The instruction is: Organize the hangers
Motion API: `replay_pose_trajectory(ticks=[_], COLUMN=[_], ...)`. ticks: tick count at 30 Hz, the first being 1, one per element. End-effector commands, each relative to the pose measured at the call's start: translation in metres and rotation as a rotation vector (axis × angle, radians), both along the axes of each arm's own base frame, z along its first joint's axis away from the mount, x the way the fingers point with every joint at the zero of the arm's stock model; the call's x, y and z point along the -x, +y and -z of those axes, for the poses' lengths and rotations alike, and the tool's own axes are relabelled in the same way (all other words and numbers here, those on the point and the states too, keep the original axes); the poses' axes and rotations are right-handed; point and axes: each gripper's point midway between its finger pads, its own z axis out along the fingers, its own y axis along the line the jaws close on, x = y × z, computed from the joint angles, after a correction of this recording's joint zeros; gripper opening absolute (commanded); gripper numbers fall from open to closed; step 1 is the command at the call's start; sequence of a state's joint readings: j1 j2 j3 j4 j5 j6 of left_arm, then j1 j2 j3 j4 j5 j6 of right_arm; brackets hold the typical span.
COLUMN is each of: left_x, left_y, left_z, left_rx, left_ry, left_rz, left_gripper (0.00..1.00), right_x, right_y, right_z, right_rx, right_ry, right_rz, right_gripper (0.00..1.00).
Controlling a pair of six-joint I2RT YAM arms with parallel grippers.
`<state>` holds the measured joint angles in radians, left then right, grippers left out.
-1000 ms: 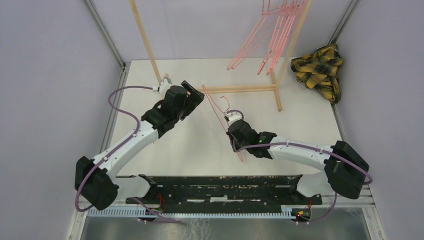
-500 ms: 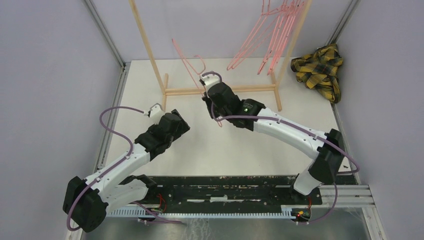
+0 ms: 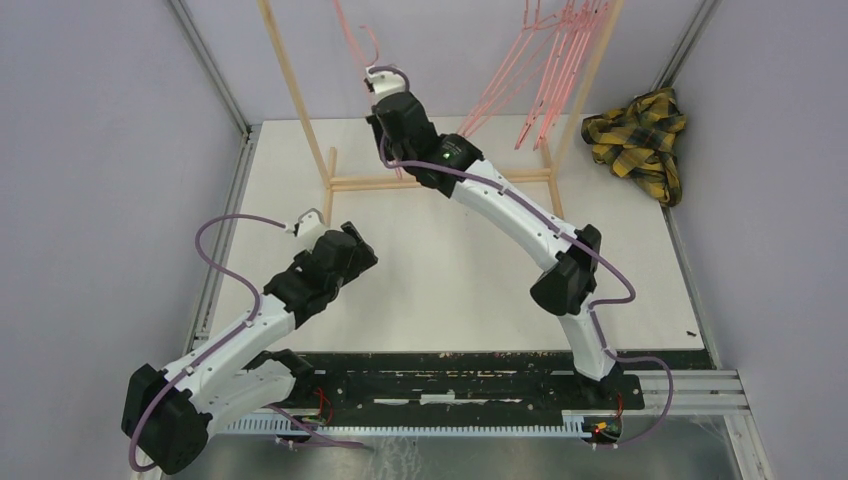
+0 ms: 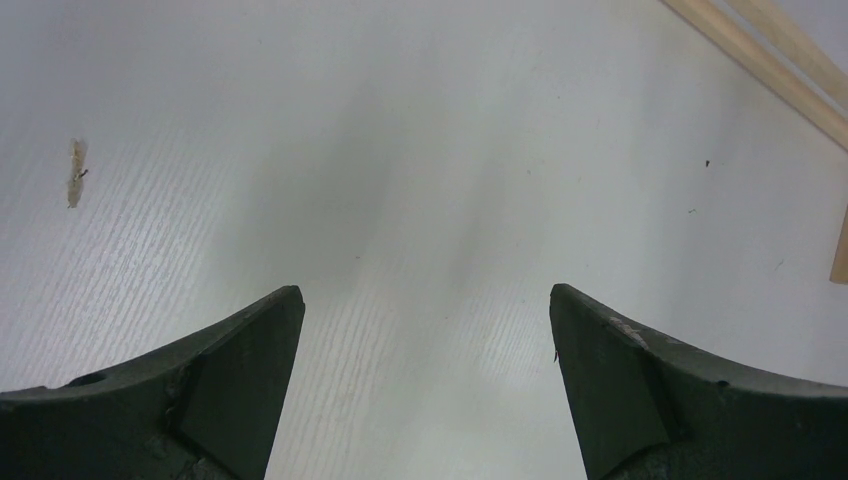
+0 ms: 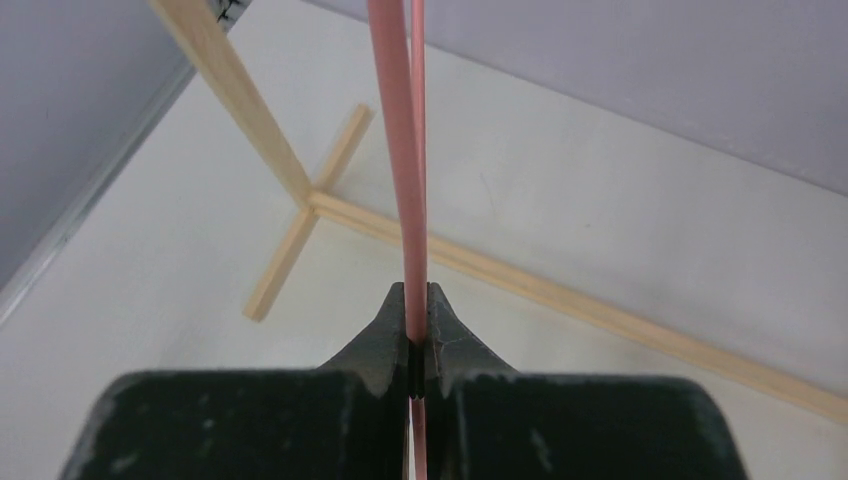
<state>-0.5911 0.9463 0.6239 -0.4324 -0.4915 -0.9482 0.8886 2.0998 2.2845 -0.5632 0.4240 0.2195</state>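
My right gripper [image 3: 378, 88] is shut on a pink wire hanger [image 3: 352, 40] and holds it high at the back, near the left post of the wooden rack [image 3: 290, 85]. In the right wrist view the hanger [image 5: 398, 150] runs straight up from between the closed jaws of the right gripper [image 5: 415, 300]. Several more pink hangers [image 3: 545, 75] hang from the rack's top right. My left gripper [image 3: 350, 240] is open and empty, low over the white table; the left wrist view shows its gripper [image 4: 425, 310] with jaws wide apart over the table.
A yellow-black plaid cloth [image 3: 640, 135] lies at the back right corner. The rack's wooden base bars [image 3: 440, 180] cross the far table, and a piece of them shows in the left wrist view [image 4: 760, 60]. Pale lilac walls close in on both sides.
My right arm has lifted the hanger up and back toward the rack's top, stretching out. My left arm pulled back toward the near left, then held still.
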Motion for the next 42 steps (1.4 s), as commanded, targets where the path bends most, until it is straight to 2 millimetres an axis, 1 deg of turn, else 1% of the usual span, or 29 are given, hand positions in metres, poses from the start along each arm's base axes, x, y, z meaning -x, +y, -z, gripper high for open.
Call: replay_pose_trajectory(ticks=[1, 5, 7, 10, 14, 16, 18, 19, 20, 23, 25, 29, 32, 35, 38, 42], left_x=[-0.001, -0.001, -0.001, -0.001, 0.0, 0.0, 0.002, 0.003, 0.003, 0.006, 0.008, 0.009, 0.009, 0.008, 0.009, 0.008], left_y=[0.003, 0.004, 0.004, 0.004, 0.005, 0.006, 0.007, 0.008, 0.008, 0.01, 0.011, 0.01, 0.01, 0.009, 0.008, 0.007], left_z=[-0.008, -0.007, -0.006, -0.005, -0.004, -0.003, -0.002, 0.0, 0.001, 0.003, 0.005, 0.006, 0.008, 0.01, 0.014, 0.018], left_rx=[-0.02, -0.027, -0.033, -0.039, -0.046, -0.048, -0.053, -0.053, -0.053, -0.053, -0.051, -0.054, -0.056, -0.054, -0.054, -0.052], left_ry=[-0.045, -0.043, -0.041, -0.037, -0.029, -0.025, -0.018, -0.013, -0.01, -0.002, 0.0, 0.007, 0.013, 0.017, 0.027, 0.035], left_rz=[0.021, 0.023, 0.023, 0.024, 0.024, 0.023, 0.019, 0.018, 0.016, 0.014, 0.011, 0.019, 0.016, 0.015, 0.017, 0.021], left_gripper=[0.99, 0.99, 0.99, 0.99, 0.99, 0.99, 0.99, 0.99, 0.99, 0.99, 0.99, 0.99, 0.99, 0.99, 0.99, 0.99], right_x=[-0.035, -0.059, -0.068, -0.083, -0.098, -0.103, -0.11, -0.113, -0.116, -0.127, -0.134, -0.145, -0.152, -0.155, -0.153, -0.147], right_y=[-0.022, -0.036, -0.041, -0.051, -0.06, -0.066, -0.072, -0.076, -0.079, -0.089, -0.099, -0.113, -0.12, -0.124, -0.124, -0.124], right_z=[-0.055, -0.075, -0.08, -0.081, -0.084, -0.089, -0.087, -0.096, -0.097, -0.093, -0.09, -0.076, -0.061, -0.047, -0.027, -0.014], right_rx=[-0.109, -0.18, -0.2, -0.218, -0.249, -0.265, -0.27, -0.289, -0.295, -0.311, -0.313, -0.309, -0.293, -0.272, -0.24, -0.228], right_ry=[-0.092, -0.152, -0.172, -0.18, -0.196, -0.211, -0.214, -0.23, -0.234, -0.225, -0.218, -0.182, -0.151, -0.114, -0.068, -0.035], right_rz=[0.079, 0.116, 0.133, 0.156, 0.177, 0.19, 0.207, 0.215, 0.221, 0.238, 0.258, 0.275, 0.282, 0.274, 0.265, 0.255], right_gripper=[0.01, 0.01, 0.01, 0.01, 0.01, 0.01, 0.01, 0.01, 0.01, 0.01, 0.01, 0.01, 0.02, 0.02, 0.02, 0.04])
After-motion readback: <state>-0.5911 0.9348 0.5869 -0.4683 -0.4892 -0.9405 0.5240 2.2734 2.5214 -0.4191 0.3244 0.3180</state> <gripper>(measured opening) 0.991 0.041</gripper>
